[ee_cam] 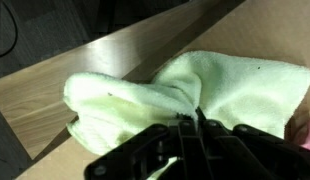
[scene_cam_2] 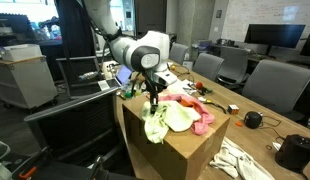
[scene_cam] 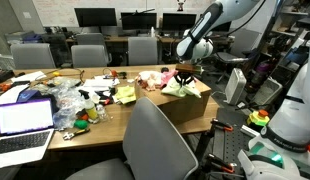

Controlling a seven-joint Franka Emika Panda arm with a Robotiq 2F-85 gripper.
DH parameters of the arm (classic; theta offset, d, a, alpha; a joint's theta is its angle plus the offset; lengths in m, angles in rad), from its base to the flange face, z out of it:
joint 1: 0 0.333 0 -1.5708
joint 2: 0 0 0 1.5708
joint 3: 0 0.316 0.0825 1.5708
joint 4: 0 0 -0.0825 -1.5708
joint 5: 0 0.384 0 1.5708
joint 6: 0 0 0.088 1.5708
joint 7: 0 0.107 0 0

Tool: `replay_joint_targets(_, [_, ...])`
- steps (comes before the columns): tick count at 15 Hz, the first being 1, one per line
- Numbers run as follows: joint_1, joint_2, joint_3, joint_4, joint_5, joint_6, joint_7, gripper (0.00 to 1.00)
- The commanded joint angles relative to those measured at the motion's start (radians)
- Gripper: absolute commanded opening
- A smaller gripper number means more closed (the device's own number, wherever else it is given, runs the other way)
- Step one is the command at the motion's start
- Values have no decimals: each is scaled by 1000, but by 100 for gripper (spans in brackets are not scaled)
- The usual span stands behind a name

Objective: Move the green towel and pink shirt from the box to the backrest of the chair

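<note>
The black Robotiq gripper [scene_cam_2: 152, 103] hung from the white Panda arm [scene_cam_2: 117, 42] over the top of the closed brown cardboard box [scene_cam_2: 185, 152], and its jaws were closed on a gathered fold of the soft pale green towel [scene_cam_2: 167, 120]. In the wrist view the dark fingers [ee_cam: 210, 142] came in from six o'clock and met on a pinch of the cloth, while the rest of the green towel spread away towards nine o'clock and two o'clock. In both exterior views the towel lay on the top of the cardboard box. In the one that looked at the box from close by, one end sagged over the box's edge at seven o'clock of the gripper. The crumpled pink shirt [scene_cam_2: 202, 118] lay on the box at three o'clock of the towel, touching it, and only a sliver of pink showed at the three o'clock border of the wrist view. The box stood at one end of the long light wooden table [scene_cam_2: 235, 104]. An open silver laptop [scene_cam: 23, 122] sat at the far end from the box, at nine o'clock in an exterior view. A grey padded office chair [scene_cam: 155, 140] stood at seven o'clock of the box, its backrest bare. A rumpled white cloth [scene_cam_2: 235, 160] lay at four o'clock of the box.
</note>
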Motion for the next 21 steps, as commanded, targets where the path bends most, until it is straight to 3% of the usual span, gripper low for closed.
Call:
replay_joint_targets(1, [38,-145,-17,-97,-76,25,55,1])
replay_joint_targets(6, [51,-360,21,-207,-304,-11,175,1])
replay_joint_targets(10, [19,-534,137,-265,-459,-93,267,1])
replay_joint_targets(17, [42,-736,350,-263,-472,-308,240,1])
replay_joint_targets(21, [61,-783,425,-243,-470,-373,222,1])
